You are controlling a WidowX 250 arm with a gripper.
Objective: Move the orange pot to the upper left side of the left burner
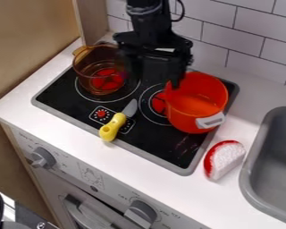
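Wedge, red and white [224,159], is set beside the stovetop [167,149]; a yellow-handled knife [113,125] is laid near its front. Beyond, the solid orange pot [198,112] is seated on the right burner [148,112], the clear orange pot [89,67] on the left burner [125,92]. Above, between pots, the gripper [155,72] is held open.

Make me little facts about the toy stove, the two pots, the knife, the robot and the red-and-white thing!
Amber pot: on left burner
Orange pot: right side of stove
Knife: yellow handle, over stove's front edge
Gripper: above stove
Red-and-white thing: between stove and sink
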